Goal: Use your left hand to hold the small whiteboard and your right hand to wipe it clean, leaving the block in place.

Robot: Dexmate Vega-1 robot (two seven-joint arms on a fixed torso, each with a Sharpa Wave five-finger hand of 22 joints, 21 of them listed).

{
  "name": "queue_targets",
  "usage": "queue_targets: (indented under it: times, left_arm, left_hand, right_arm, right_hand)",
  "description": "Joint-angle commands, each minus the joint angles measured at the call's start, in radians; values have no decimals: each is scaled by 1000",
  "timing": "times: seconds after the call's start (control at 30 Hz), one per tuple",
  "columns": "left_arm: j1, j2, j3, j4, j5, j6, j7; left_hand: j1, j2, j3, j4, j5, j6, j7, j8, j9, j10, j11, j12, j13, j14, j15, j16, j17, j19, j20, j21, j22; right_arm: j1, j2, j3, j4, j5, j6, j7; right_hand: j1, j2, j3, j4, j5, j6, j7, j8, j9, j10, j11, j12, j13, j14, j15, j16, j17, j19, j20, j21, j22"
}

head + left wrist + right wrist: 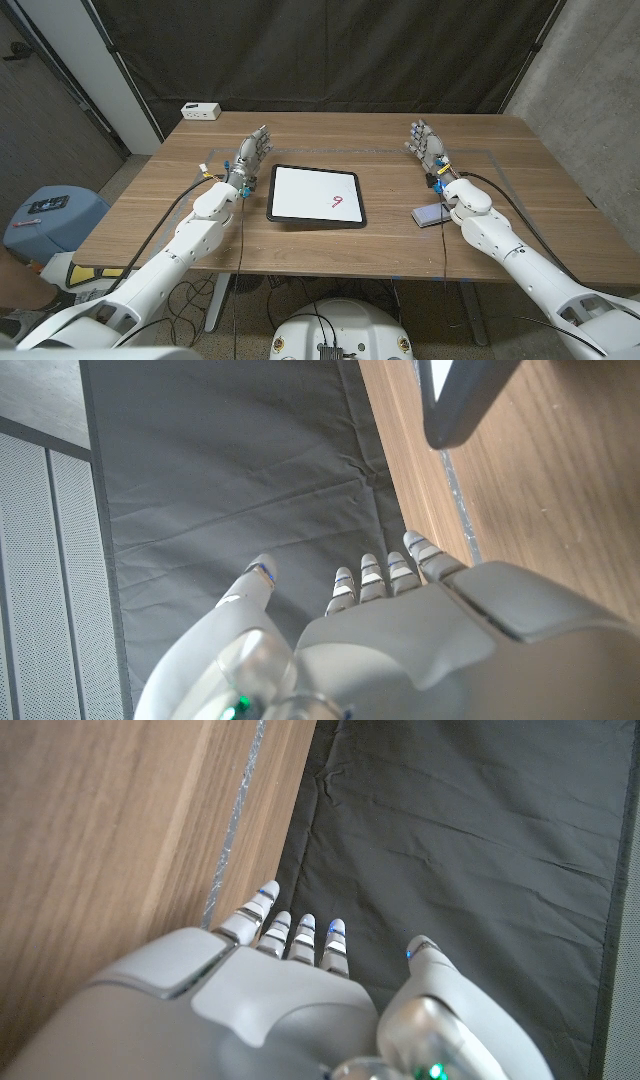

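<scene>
Both robot hands, left [251, 152] & right [426, 145], fingers apart, empty; block [431, 214] part-hidden by right arm.

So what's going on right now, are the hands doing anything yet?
Left hand open, beside the whiteboard, not touching. Right hand open, holding nothing. Red mark not yet wiped. Block by right wrist. Nothing in the way.

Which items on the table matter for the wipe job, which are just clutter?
Job:
small whiteboard, a red mark on it
block, lying by the right wrist
left hand, holds nothing
right hand, holds nothing

Clutter:
white box at the far left corner
blue bin on the floor, left of the table
</scene>
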Motion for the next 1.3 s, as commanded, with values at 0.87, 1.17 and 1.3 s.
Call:
queue_targets:
  times: [0.87,1.17,1.3]
  left_arm:
    - [50,119,-19,-266,3,274,155]
    - [73,192,-43,-382,-33,401,178]
    - [75,217,-51,-419,-53,449,178]
  left_hand:
    - [13,10,6,-6,4,-16,0,5,4,-3,10,4,2,5,10,6,0,18,15,10,3]
    - [10,4,2,-6,3,-20,-7,4,3,-8,6,2,2,7,9,7,1,22,16,11,3]
    - [3,-1,-3,-2,2,-28,-14,2,3,-13,5,0,1,7,9,7,3,23,16,11,3]
  right_arm:
    - [86,-13,-22,92,-59,3,22]
    - [95,-24,-26,89,-68,0,29]
    - [93,-24,-22,90,-74,19,25]
  right_hand:
    - [17,1,17,-11,9,15,-5,6,4,12,-4,3,1,9,-9,6,0,16,-20,9,2]
    - [18,-3,17,-15,9,12,-6,3,4,13,-3,2,2,10,-7,5,-1,19,11,10,3]
    - [18,-4,18,-17,9,12,-8,3,4,14,-2,2,2,11,-6,5,-2,19,11,10,3]
